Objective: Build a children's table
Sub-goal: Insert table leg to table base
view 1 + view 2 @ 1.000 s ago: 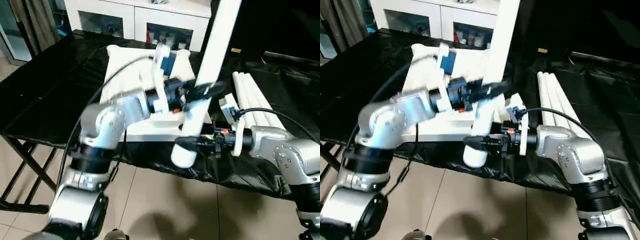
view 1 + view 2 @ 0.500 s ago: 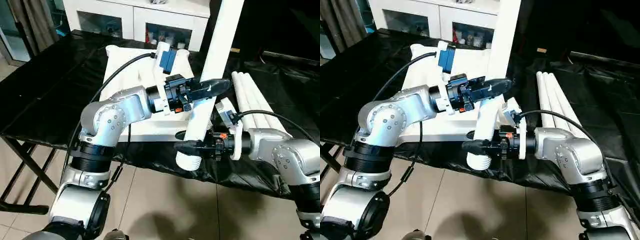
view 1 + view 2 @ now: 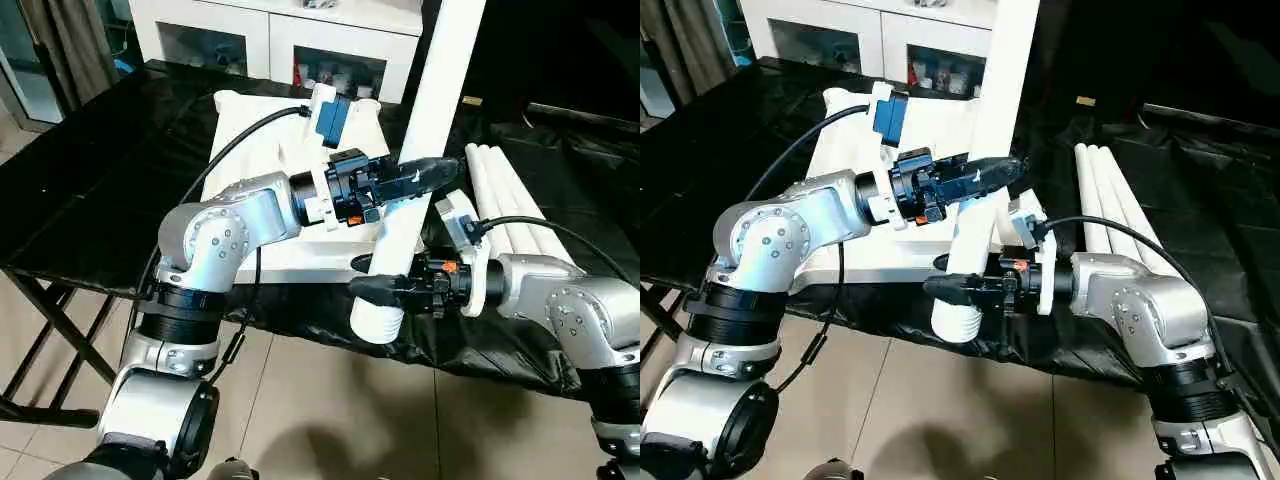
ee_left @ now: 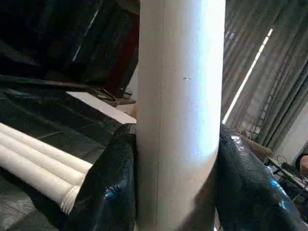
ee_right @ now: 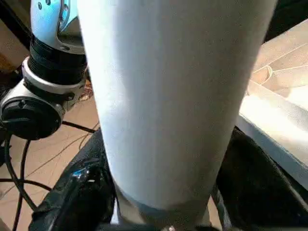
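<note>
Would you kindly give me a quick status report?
Left gripper clamps leg mid-shaft; right gripper at its lower end. Leg upright, beside tabletop. Three spare legs lying right.

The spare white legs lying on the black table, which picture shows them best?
The left eye view: all three spare legs lie side by side on the black cloth, seen nearly whole behind the right arm. The right eye view shows the same. The left wrist view catches just their ends; the right wrist view is mostly the held leg.
</note>
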Controlling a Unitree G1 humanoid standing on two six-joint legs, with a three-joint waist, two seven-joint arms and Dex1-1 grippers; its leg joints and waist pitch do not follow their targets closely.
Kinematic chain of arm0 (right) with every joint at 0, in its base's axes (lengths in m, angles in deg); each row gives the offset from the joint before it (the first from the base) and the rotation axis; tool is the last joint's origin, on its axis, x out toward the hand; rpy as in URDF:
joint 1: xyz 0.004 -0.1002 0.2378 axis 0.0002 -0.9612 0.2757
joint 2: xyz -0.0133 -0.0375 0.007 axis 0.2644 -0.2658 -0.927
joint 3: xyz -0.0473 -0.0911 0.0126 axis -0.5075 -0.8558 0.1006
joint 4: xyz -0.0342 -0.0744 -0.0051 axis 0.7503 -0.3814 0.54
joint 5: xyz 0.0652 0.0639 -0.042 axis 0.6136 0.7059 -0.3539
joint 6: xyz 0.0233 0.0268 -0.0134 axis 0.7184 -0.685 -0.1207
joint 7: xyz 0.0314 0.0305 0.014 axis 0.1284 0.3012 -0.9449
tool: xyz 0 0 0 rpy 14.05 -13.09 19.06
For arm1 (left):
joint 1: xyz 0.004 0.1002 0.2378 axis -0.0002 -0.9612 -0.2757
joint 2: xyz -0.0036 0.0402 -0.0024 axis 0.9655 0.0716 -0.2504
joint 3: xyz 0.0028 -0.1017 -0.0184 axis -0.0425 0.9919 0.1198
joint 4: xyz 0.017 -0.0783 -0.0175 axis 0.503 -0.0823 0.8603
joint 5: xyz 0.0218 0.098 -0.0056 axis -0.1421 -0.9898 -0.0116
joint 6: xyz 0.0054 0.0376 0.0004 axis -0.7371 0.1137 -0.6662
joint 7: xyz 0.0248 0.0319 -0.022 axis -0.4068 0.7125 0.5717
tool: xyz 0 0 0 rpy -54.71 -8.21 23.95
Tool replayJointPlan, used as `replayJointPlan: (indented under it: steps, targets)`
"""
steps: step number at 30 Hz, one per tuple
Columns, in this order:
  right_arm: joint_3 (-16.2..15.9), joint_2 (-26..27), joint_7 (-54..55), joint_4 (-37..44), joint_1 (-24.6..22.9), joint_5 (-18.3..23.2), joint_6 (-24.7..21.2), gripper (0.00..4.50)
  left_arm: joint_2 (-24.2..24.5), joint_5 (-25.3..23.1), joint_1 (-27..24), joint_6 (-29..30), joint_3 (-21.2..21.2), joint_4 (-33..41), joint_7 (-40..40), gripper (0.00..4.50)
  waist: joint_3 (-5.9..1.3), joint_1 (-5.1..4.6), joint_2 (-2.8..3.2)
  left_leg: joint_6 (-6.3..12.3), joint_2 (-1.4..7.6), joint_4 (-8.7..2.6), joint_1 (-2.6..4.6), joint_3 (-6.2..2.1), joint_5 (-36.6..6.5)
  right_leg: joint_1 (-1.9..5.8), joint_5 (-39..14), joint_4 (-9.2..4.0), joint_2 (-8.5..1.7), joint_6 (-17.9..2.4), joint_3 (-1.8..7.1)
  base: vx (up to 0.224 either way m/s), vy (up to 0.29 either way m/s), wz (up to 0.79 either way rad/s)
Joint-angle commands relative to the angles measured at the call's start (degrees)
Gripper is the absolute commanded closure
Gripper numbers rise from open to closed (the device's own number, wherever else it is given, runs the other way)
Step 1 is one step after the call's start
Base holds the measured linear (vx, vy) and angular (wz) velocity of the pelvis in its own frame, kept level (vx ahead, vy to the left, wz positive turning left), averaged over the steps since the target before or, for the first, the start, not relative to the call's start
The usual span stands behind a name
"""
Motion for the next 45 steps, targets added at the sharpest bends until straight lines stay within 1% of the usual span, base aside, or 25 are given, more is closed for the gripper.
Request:
replayJointPlan:
  steps: [1, 10, 14, 15, 16, 18, 19, 20, 22, 23, 25, 30, 31, 33, 34, 35, 36, 37, 38, 39, 40, 41, 42, 44, 45]
  targets:
    - [1.6, -0.4, 0.1, -0.4, 0.7, 0.8, -0.2, 1.60, 0.0, 0.8, 1.5, 0.7, -0.2, 1.7, -0.9, 2.68, -4.09, 0.17, 0.51, 0.06, 2.04, -3.87, 0.66, -0.55, -4.4, 3.70, -3.2, -4.27, -4.40, -12.9, 2.70, 0.000, 0.000, 0.00]
    - [1.7, -0.1, -0.1, -0.4, 0.5, 1.2, -0.6, 2.34, -0.1, 1.0, 1.4, 1.0, -0.2, 1.9, -1.1, 2.68, -4.11, 0.15, 0.54, 0.07, 2.01, -3.86, 0.62, -0.53, -4.2, 3.67, -3.5, -4.33, -4.38, -12.6, 2.69, 0.000, 0.000, 0.00]
    - [1.3, -0.1, -0.2, 0.1, 0.1, 1.9, -1.0, 2.54, -0.2, 1.1, 1.6, 1.1, 0.0, 1.6, -0.7, 2.68, -4.11, 0.17, 0.66, -0.05, 2.01, -3.88, 0.58, -0.58, -4.3, 3.73, -3.5, -4.30, -4.39, -12.6, 2.68, 0.000, 0.000, 0.00]
    - [1.3, -0.1, -0.2, 0.1, 0.0, 1.9, -1.0, 2.54, -0.2, 1.1, 1.6, 1.1, 0.1, 1.5, -0.6, 2.68, -4.12, 0.22, 0.91, -0.08, 2.01, -3.87, 0.60, -0.61, -4.2, 3.69, -3.3, -4.28, -4.39, -12.7, 2.68, 0.000, 0.000, 0.00]
    - [1.2, 0.0, -0.1, 0.2, -0.1, 1.9, -1.0, 2.56, -0.2, 1.2, 1.7, 1.2, 0.2, 1.4, -0.6, 2.68, -4.10, 0.16, 0.74, -0.07, 2.00, -3.88, 0.58, -0.57, -4.4, 3.72, -3.3, -4.33, -4.38, -12.7, 2.67, 0.000, 0.000, 0.00]
    - [1.2, 0.0, -0.1, 0.2, -0.2, 1.8, -1.0, 2.58, -0.3, 0.4, 1.9, 0.4, 0.3, 1.3, 0.3, 2.68, -4.10, 0.17, 0.84, -0.04, 1.99, -3.87, 0.58, -0.58, -4.4, 3.72, -3.3, -4.35, -4.39, -12.7, 2.68, 0.000, 0.000, 0.00]
    - [1.3, 0.1, 0.1, 0.1, -0.2, 1.7, -1.0, 2.58, -0.7, -0.3, 2.1, -0.3, 0.6, 0.8, 1.6, 2.33, -4.13, 0.19, 0.82, 0.00, 1.99, -3.85, 0.58, -0.58, -4.4, 3.73, -3.2, -4.32, -4.38, -12.7, 2.68, 0.000, 0.000, 0.00]
    - [1.4, 0.2, 0.3, 0.1, -0.3, 1.7, -0.9, 2.59, -1.2, -0.3, 2.3, -0.7, 1.4, 0.4, 2.7, 1.98, -4.13, 0.22, 0.76, 0.06, 1.96, -3.83, 0.55, -0.56, -4.4, 3.78, -3.2, -4.35, -4.40, -12.8, 2.69, 0.000, 0.000, 0.00]
    - [1.6, 0.4, 0.7, 0.1, -0.5, 1.4, -0.3, 2.59, -1.6, 1.0, 2.6, -0.2, 2.6, -0.3, 2.7, 1.98, -4.15, 0.29, 0.77, 0.22, 1.91, -3.78, 0.52, -0.54, -4.1, 3.81, -3.4, -4.39, -4.43, -12.7, 2.70, 0.000, 0.000, 0.00]
    - [1.7, 0.6, 1.1, -0.1, -0.5, 1.0, 0.3, 2.59, -1.7, 1.4, 2.7, -0.2, 3.0, -0.4, 2.5, 1.91, -4.15, 0.32, 1.19, 0.14, 1.90, -3.78, 0.52, -0.60, -4.1, 3.76, -3.4, -4.33, -4.39, -12.7, 2.69, 0.000, 0.000, 0.00]
    - [2.0, 0.8, 1.6, -0.2, -0.5, 0.9, 0.7, 2.60, -2.0, 1.7, 2.9, -0.7, 3.8, -0.6, 3.0, 1.60, -4.15, 0.21, 0.92, 0.18, 1.90, -3.78, 0.55, -0.57, -4.4, 3.78, -3.6, -4.45, -4.37, -12.8, 2.65, 0.000, 0.000, 0.00]
    - [4.3, 2.2, 5.6, -0.4, -0.7, 0.6, 1.5, 2.60, -4.1, 1.1, 4.3, -8.9, 9.4, -2.6, 7.6, 1.51, -4.17, 0.18, 1.10, 0.38, 1.78, -3.76, 0.41, -0.58, -4.3, 3.84, -3.3, -4.59, -4.30, -12.7, 2.62, 0.000, 0.000, 0.00]
    - [5.1, 2.6, 6.7, -0.3, -1.0, 0.4, 2.3, 2.60, -4.5, 1.9, 4.9, -11.1, 11.5, -3.0, 8.7, 1.51, -4.20, 0.24, 1.29, 0.27, 1.84, -3.78, 0.47, -0.66, -4.4, 3.84, -3.4, -4.52, -4.34, -12.5, 2.61, 0.000, 0.000, 0.00]
    - [7.1, 3.4, 9.2, 0.1, -1.6, 0.3, 3.5, 2.60, -4.3, 2.1, 5.5, -13.4, 14.3, -3.6, 10.5, 1.51, -4.21, 0.15, 1.24, 0.00, 1.87, -3.82, 0.43, -0.69, -4.7, 3.85, -3.1, -4.50, -4.36, -12.1, 2.61, 0.000, 0.000, 0.00]
    - [8.2, 3.7, 11.3, 0.6, -2.3, -0.5, 4.7, 2.60, -3.0, 0.0, 4.8, -15.2, 13.9, -2.8, 9.8, 1.51, -4.19, 0.13, 1.16, 0.03, 1.86, -3.83, 0.45, -0.67, -4.8, 3.82, -3.2, -4.56, -4.37, -12.1, 2.59, 0.000, 0.000, 0.00]
    - [9.1, 3.9, 13.5, 1.3, -3.1, -1.5, 5.7, 2.60, -1.4, -2.9, 3.6, -16.3, 12.5, -1.7, 9.2, 1.51, -4.21, 0.12, 1.16, -0.05, 1.81, -3.91, 0.46, -0.67, -4.4, 3.81, -3.3, -4.50, -4.30, -11.6, 2.56, 0.000, 0.000, 0.00]
    - [9.7, 3.9, 15.9, 2.1, -4.0, -3.1, 7.1, 2.60, 0.8, -6.6, 1.9, -17.6, 10.1, -0.5, 8.7, 1.51, -4.25, 0.12, 1.17, -0.17, 2.10, -4.08, 0.55, -0.85, -3.5, 3.67, -3.2, -4.44, -4.36, -10.5, 2.58, 0.000, 0.000, 0.00]
    - [11.0, 4.5, 19.8, 3.7, -5.4, -5.4, 9.1, 2.60, 4.2, -13.8, -1.2, -21.0, 6.0, 0.9, 9.3, 1.51, -4.21, 0.00, 1.12, -0.31, 2.07, -4.11, 0.53, -0.80, -3.1, 3.62, -3.1, -4.42, -4.28, -9.8, 2.61, 0.000, 0.000, 0.00]
    - [11.6, 4.9, 21.4, 4.4, -6.0, -6.1, 9.8, 2.60, 5.2, -15.9, -2.4, -22.1, 4.9, 1.3, 9.9, 1.51, -4.12, -0.24, 1.36, -0.73, 2.17, -4.29, 0.65, -0.80, -3.2, 3.44, -4.0, -4.44, -4.18, -8.1, 2.62, 0.000, 0.000, 0.00]
    - [12.2, 5.5, 23.0, 4.9, -6.4, -6.6, 10.2, 2.61, 5.8, -17.4, -3.5, -22.8, 4.4, 1.5, 10.6, 1.51, -4.23, -0.29, 1.55, -1.06, 1.99, -4.26, 0.79, -0.68, -3.1, 3.39, -4.2, -4.48, -4.15, -7.7, 2.66, 0.000, 0.000, 0.00]
    - [14.2, 7.6, 28.7, 6.8, -7.7, -8.1, 10.8, 2.61, 6.9, -18.3, -7.5, -21.3, 4.6, 2.4, 13.1, 1.51, -4.24, -0.43, 1.78, -1.40, 1.95, -4.27, 0.79, -0.61, -3.2, 3.37, -4.1, -4.43, -4.12, -7.9, 2.68, 0.000, 0.000, 0.00]
    - [15.1, 8.7, 31.7, 8.0, -8.5, -8.9, 10.8, 2.61, 7.2, -18.3, -10.0, -20.3, 5.1, 3.1, 14.4, 1.51, -4.27, -0.55, 2.00, -2.16, 2.00, -4.37, 0.76, -0.63, -3.5, 3.33, -3.3, -4.24, -4.07, -8.5, 2.63, 0.000, 0.000, 0.00]
    - [15.6, 10.2, 35.4, 9.1, -9.5, -10.8, 11.9, 2.61, 7.7, -19.8, -12.8, -20.9, 5.3, 3.9, 16.2, 1.51, -4.32, -0.55, 2.10, -2.16, 1.96, -4.39, 0.75, -0.65, -3.4, 3.27, -2.8, -4.28, -4.05, -8.6, 2.63, 0.000, 0.000, 0.00]
    - [15.4, 13.0, 41.3, 10.7, -11.8, -14.9, 14.6, 2.61, 8.5, -25.7, -18.8, -25.1, 5.3, 4.7, 21.2, 1.51, -4.32, -0.95, 2.21, -2.35, 1.99, -4.54, 0.63, -0.67, -3.7, 3.28, -1.7, -4.28, -3.92, -8.3, 2.65, 0.000, 0.000, 0.00]
    - [15.4, 13.0, 41.3, 10.7, -11.8, -14.9, 14.6, 2.61, 8.5, -25.7, -18.8, -25.1, 5.3, 4.7, 21.2, 1.51, -4.32, -0.95, 2.21, -2.35, 1.99, -4.54, 0.63, -0.67, -3.7, 3.28, -1.7, -4.28, -3.92, -8.3, 2.65, 0.000, 0.000, 0.00]
